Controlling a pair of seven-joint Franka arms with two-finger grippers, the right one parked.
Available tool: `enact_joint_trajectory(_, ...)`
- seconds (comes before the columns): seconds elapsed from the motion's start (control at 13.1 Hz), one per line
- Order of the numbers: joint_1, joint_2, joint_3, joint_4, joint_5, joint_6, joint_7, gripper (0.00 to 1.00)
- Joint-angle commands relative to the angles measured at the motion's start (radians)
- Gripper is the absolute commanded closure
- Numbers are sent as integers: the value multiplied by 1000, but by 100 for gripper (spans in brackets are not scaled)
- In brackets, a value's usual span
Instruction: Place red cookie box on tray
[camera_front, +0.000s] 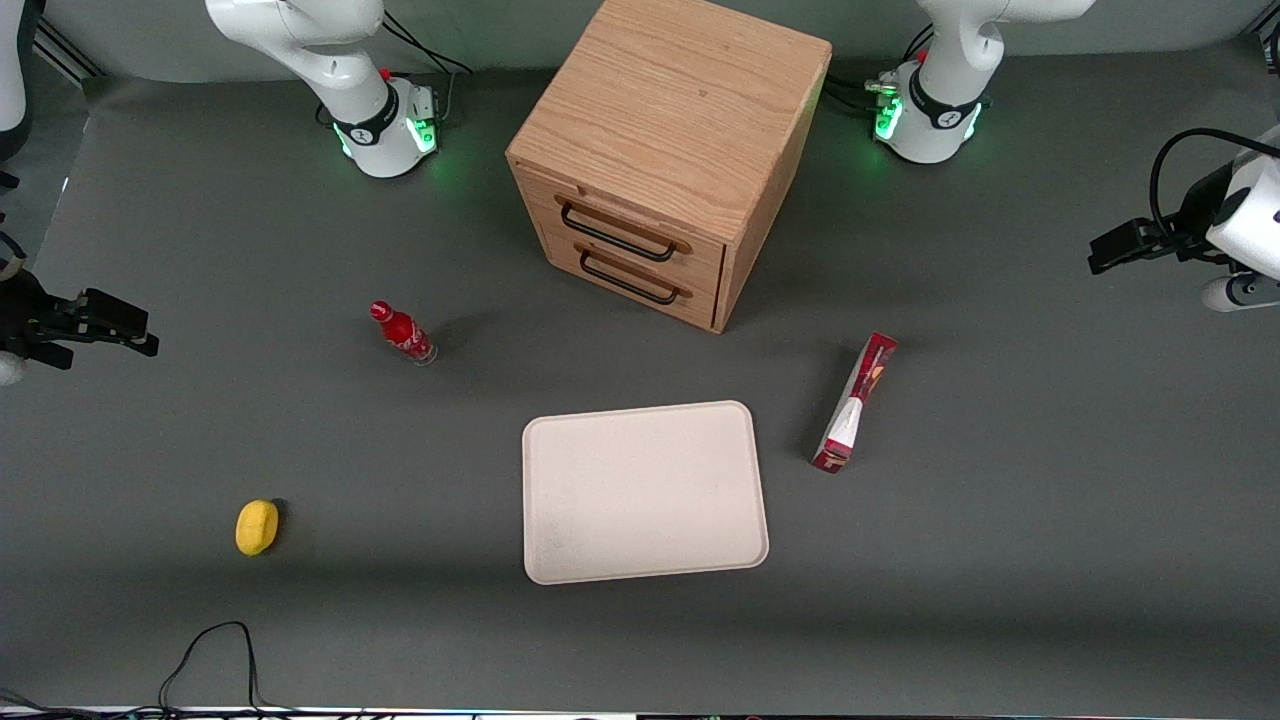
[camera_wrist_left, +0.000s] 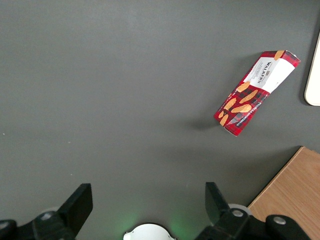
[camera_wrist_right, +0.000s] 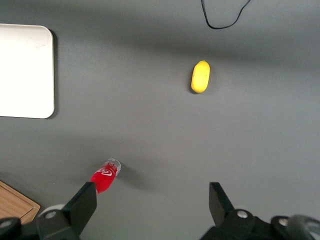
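The red cookie box (camera_front: 855, 402) lies on the grey table beside the tray (camera_front: 643, 491), toward the working arm's end, a little apart from the tray's rim. It is a long narrow red carton with a white section and orange-brown print, also seen in the left wrist view (camera_wrist_left: 256, 92). The cream-beige tray is bare; its corner shows in the left wrist view (camera_wrist_left: 313, 80). My left gripper (camera_front: 1105, 250) hangs high at the working arm's end of the table, well away from the box. In the left wrist view the gripper (camera_wrist_left: 148, 204) is open and holds nothing.
A wooden two-drawer cabinet (camera_front: 670, 150) stands farther from the camera than the tray. A small red bottle (camera_front: 402, 332) and a yellow lemon-like object (camera_front: 257, 527) lie toward the parked arm's end. A black cable (camera_front: 215, 655) loops at the near edge.
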Motion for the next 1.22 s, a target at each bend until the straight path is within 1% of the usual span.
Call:
enact_joint_trajectory(0.0,-20,35,-15,59,7,-34,-8,0)
enact_joint_trajectory(0.08,-18,55,-36,85,4,-41,-10,0)
enact_joint_trajectory(0.31,-20,83,-55,104,-10,-41,-8,0)
enact_joint_trajectory(0.38,-20,92,-85,123,-34,-50,-36,0)
enact_joint_trajectory(0.46,-20,98,-121,143,-40,-52,-92,0)
enact_joint_trajectory(0.61,-23,145,-228,215,-62,-60,-216,0)
enact_joint_trajectory(0.69,-24,170,-269,252,-85,-73,-264,0)
enact_joint_trajectory(0.76,-24,192,-303,272,-91,-76,-313,0)
enact_joint_trajectory(0.99,-37,225,-368,289,-94,-60,-361,0)
enact_joint_trajectory(1.14,-49,247,-373,288,-91,-43,-335,0)
